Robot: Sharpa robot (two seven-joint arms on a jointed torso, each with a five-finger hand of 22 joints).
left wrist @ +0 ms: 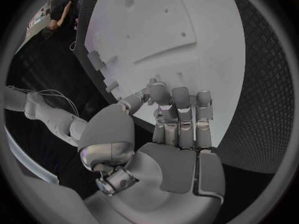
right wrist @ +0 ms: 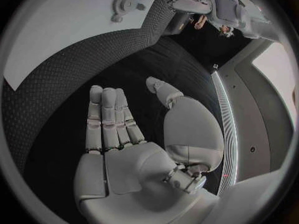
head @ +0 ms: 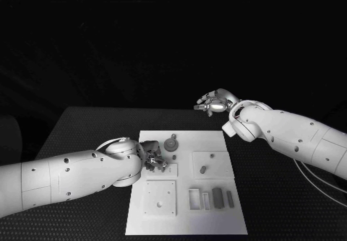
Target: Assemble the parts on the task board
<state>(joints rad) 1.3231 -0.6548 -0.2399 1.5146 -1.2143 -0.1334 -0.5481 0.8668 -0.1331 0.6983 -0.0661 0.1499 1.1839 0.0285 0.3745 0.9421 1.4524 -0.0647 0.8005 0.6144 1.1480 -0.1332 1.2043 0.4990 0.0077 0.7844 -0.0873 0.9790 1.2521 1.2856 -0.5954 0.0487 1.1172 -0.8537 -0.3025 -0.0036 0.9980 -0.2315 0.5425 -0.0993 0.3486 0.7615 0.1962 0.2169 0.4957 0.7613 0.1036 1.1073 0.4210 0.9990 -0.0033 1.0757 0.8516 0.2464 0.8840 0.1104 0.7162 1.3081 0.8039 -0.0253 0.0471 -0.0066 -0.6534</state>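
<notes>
1. Task board [head: 217, 221]: a flat white rectangular plate lying in the middle of the black bench [head: 87, 125], its long side running away from the robot. Its surface looks smooth and matte, with raised square pads and shallow slots.
2. Parts on it: a round toothed gear [head: 171, 144] near the far edge, a small oval peg [head: 203, 169] on a square pad to the right of centre, and upright rectangular blocks [head: 217, 195] beside an open frame-shaped slot [head: 194, 199] near the robot. All look grey and rigid, like moulded plastic.
3. A square plate with small holes [head: 160, 198] sits at the near left of the board.
4. Left hand [head: 152, 155] is over the board's left side, fingers bent down toward a pad by the board's left edge. In the left wrist view its fingers [left wrist: 181, 109] lie side by side with tips at the board; whether they pinch a part I cannot tell.
5. Right hand [head: 213, 103] hangs above the bench beyond the board's far right corner, well apart from it, fingers straight and loosely spread, holding nothing.
6. Step, as I judge it: the left hand is working at a part on the left pad, either picking or seating it.
7. Next move likely calls for a fine fingertip grip and straight alignment with the slot.
8. The bench has a dimpled, rubbery-looking texture.
</notes>
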